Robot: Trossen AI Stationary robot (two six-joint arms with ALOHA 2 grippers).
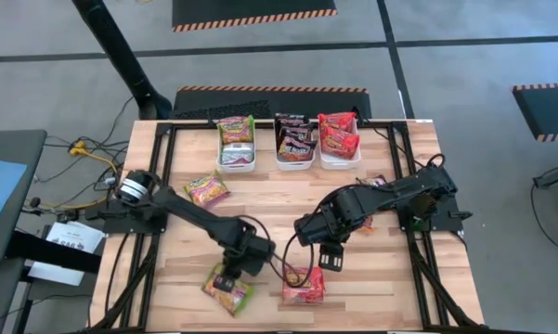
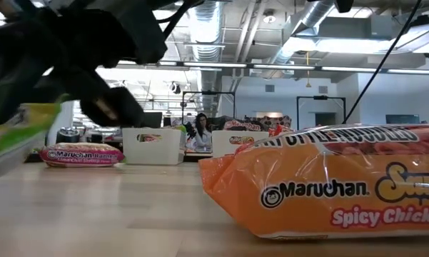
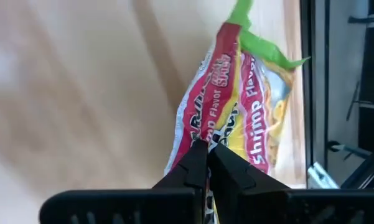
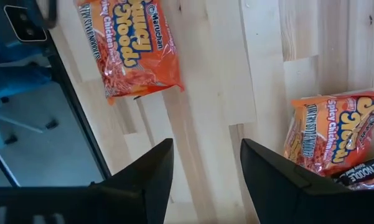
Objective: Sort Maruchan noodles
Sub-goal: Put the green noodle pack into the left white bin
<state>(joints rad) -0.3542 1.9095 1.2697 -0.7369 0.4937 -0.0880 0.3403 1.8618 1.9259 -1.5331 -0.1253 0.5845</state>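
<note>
Left end effector: fingers together, clamped on the edge of a green packet at the worktop's 7 o'clock edge; the left wrist view shows the two fingers pinching the wrapper, printed "Shrimp".
Right end effector: fingers apart, holding nothing, hovering at about 5 o'clock from the worktop's centre, above bare wood.
Orange packet: flat at 6 o'clock, just below the right end effector; it fills the low view, reading "Spicy Chicken".
Second green packet: lying loose at 10 o'clock.
Tubs: three white tubs in a row at 12 o'clock; the left holds green packets, the middle black ones, the right red-orange ones.
Another orange packet: at 3 o'clock, partly hidden by the right arm.
</note>
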